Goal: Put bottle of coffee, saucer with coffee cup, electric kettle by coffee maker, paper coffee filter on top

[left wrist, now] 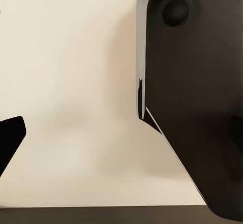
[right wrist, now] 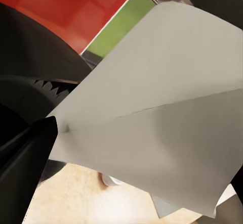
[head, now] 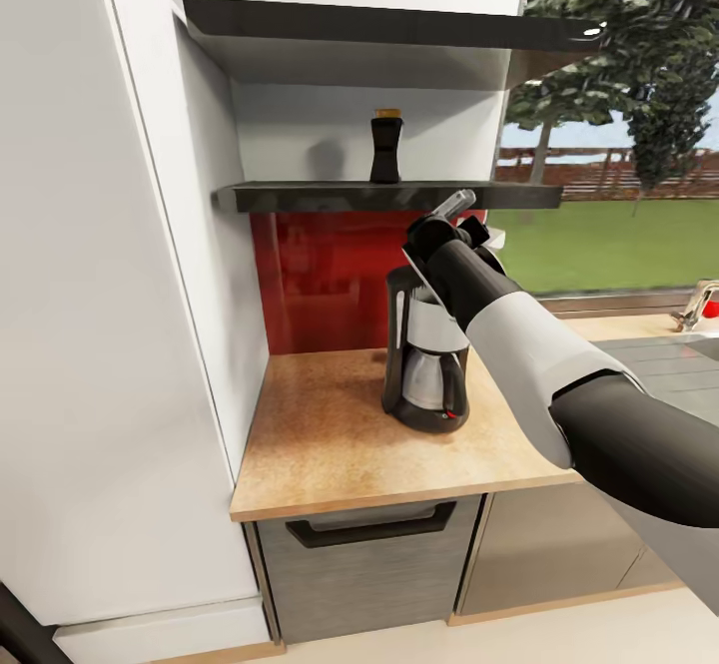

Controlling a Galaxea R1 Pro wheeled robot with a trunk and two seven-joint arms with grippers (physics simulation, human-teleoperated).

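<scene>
Right arm outstretched, claw (head: 467, 222) above coffee maker (head: 427, 364), pinching paper filter (right wrist: 157, 118).

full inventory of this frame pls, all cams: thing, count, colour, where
coffee maker: 1, black and silver, upright on the countertop under the lower shelf
bottle of coffee: 1, dark with an orange cap, upright on the lower shelf
paper coffee filter: 1, off-white, pinched in the right gripper over the coffee maker
countertop: 1, speckled tan
shelves: 2, dark, on the wall above the countertop
backsplash: 1, red, behind the coffee maker
drawer: 1, grey with a dark handle, under the countertop
tall cabinet: 1, white, beside the countertop
window: 1, lawn, trees and fence outside
right gripper: 1, black, raised above the coffee maker
</scene>
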